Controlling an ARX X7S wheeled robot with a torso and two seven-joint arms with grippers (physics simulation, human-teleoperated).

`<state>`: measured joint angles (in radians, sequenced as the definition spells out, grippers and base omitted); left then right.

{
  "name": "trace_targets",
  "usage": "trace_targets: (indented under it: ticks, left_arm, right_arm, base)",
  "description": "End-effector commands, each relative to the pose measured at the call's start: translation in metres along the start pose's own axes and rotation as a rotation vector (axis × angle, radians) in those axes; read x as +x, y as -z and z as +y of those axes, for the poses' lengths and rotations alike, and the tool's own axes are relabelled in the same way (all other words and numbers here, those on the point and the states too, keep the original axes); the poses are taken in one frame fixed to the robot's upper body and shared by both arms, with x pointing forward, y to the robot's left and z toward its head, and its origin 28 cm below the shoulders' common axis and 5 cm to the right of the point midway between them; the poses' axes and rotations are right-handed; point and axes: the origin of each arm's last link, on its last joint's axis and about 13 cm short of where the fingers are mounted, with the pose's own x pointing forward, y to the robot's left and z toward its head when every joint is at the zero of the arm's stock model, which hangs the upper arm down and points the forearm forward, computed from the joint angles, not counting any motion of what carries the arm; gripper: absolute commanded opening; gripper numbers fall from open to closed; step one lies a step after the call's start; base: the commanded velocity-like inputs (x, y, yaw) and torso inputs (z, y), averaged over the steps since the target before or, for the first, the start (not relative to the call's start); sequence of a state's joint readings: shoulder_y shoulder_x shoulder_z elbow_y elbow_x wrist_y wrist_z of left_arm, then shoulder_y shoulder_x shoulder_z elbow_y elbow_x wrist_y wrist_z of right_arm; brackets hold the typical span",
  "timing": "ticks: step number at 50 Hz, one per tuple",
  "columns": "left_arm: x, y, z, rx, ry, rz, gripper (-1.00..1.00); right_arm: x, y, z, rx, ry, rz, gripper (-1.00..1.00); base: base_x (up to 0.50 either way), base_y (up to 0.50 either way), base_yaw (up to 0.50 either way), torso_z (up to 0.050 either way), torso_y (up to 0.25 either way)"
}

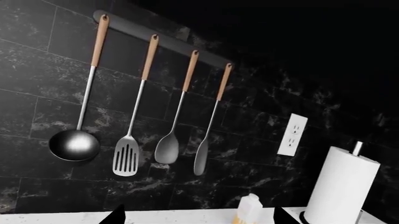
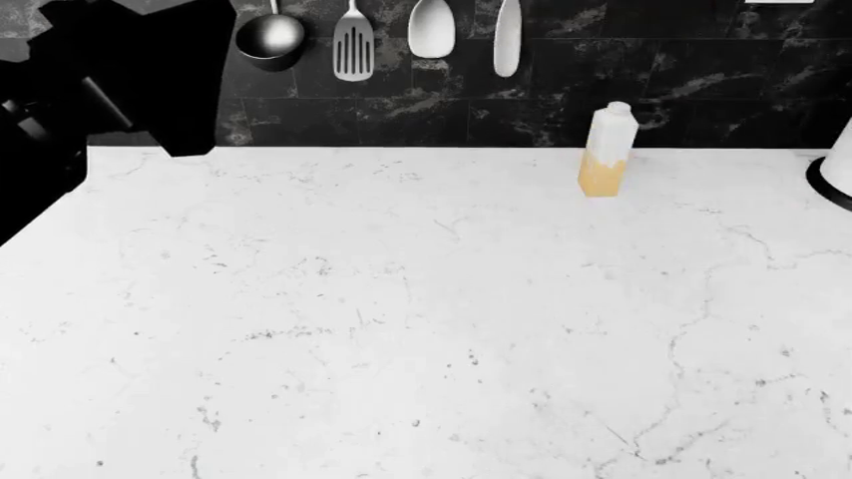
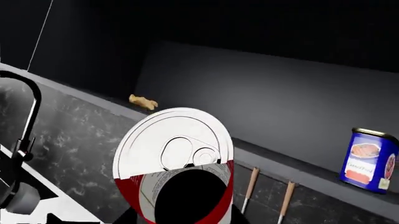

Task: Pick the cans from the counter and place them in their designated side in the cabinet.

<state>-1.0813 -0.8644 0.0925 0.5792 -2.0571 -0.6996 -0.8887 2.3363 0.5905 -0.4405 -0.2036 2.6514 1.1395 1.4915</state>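
Red-and-white round soup can with a grey pull-tab lid (image 3: pixel 173 161) fills the right wrist view closest to the lens, and the right gripper (image 3: pixel 187 196) clamps it, one dark finger pad lying across the label just below the lid; beyond it, the blue oblong can with a gold lid (image 3: pixel 369 160) stands upright on the dark grey cabinet shelf (image 3: pixel 268 154), well apart from a small tan scrap (image 3: pixel 143 101) lying farther along the same ledge (what that scrap is I cannot tell).

Going by size in the head view: the broad white marble-look counter with faint grey veins (image 2: pixel 399 319) takes up most of the frame; behind it rises the black marbled tile wall (image 2: pixel 665 60); the left arm (image 2: pixel 107 80) is a dark mass at the upper left; a white and tan carton-like bottle (image 2: pixel 608 150) stands upright near the wall.

On the left wrist view only two dark fingertips (image 1: pixel 116 215) of the left gripper (image 1: pixel 198 215) poke into the edge, set wide apart and holding nothing; a white paper towel roll (image 1: pixel 341 186) stands on the counter; a ladle (image 1: pixel 74 144), slotted turner (image 1: pixel 126 158), spoon (image 1: pixel 167 149) and spatula (image 1: pixel 201 161) hang from a rail (image 1: pixel 168 39); a white wall socket (image 1: pixel 292 134) sits beside them.
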Motion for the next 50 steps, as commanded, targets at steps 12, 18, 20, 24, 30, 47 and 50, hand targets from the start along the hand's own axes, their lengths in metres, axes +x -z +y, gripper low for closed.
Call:
trace_targets:
  ticks: [12, 18, 20, 24, 30, 47, 50]
  left_arm:
    - [0.001, 0.001, 0.0, -0.01, 0.009, -0.001, 1.0]
    - [0.0, 0.002, 0.0, -0.013, 0.011, 0.0, 1.0]
    - [0.0, 0.002, 0.0, -0.015, 0.011, -0.001, 1.0]
    - [-0.001, 0.003, 0.0, -0.019, 0.01, -0.002, 1.0]
    - [0.0, 0.004, 0.001, -0.023, 0.01, 0.0, 1.0]
    - [0.004, 0.007, 0.002, -0.039, 0.025, 0.001, 1.0]
    - [0.004, 0.008, 0.002, -0.046, 0.027, 0.002, 1.0]
  right_arm:
    - [0.058, -0.031, -0.024, -0.026, 0.191, -0.219, -1.0]
    - [0.083, -0.04, -0.039, -0.031, 0.266, -0.26, -1.0]
    - [0.092, -0.043, -0.045, -0.037, 0.295, -0.269, -1.0]
    - [0.106, -0.049, -0.057, -0.031, 0.378, -0.272, -1.0]
    - [0.11, -0.049, -0.07, 0.019, 0.57, -0.245, -1.0]
    - [0.116, -0.042, -0.094, 0.11, 1.073, -0.158, -1.0]
    - [0.117, -0.041, -0.095, 0.095, 1.09, -0.141, -1.0]
  base:
    - [0.0, 0.0, 0.0, 0.0, 0.0]
    - [0.0, 0.0, 0.0, 0.0, 0.0]
    - [0.0, 0.0, 0.0, 0.0, 0.0]
    - [0.0, 0.0, 0.0, 0.0, 0.0]
    - [0.0, 0.0, 0.0, 0.0, 0.0]
    - [0.0, 0.0, 0.0, 0.0, 0.0]
    - [0.0, 0.0, 0.0, 0.0, 0.0]
